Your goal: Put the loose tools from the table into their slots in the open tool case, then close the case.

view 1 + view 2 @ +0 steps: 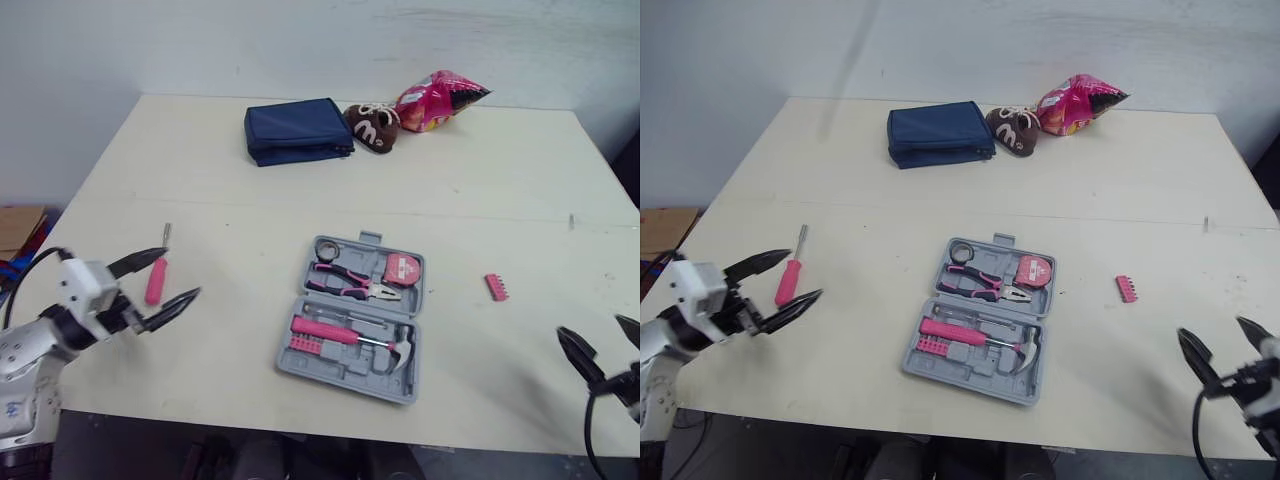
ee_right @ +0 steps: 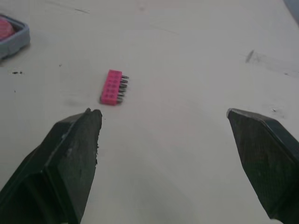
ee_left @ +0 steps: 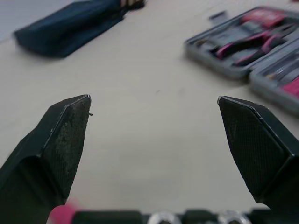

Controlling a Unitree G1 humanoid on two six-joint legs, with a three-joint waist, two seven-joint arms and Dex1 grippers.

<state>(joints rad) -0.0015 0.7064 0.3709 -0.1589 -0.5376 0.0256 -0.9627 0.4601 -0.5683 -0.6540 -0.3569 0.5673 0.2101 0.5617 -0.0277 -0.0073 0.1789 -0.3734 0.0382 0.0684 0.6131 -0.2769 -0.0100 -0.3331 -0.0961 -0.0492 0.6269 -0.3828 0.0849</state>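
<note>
Left eye view, pouch, snack bag bhd case

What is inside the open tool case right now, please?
Pliers and a tape measure fill one half of the tool case; a hammer lies in the other. The slots under them are covered.

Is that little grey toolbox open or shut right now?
Open. The tool case lies spread flat, both halves facing up, with pliers, tape measure and hammer showing.
</note>
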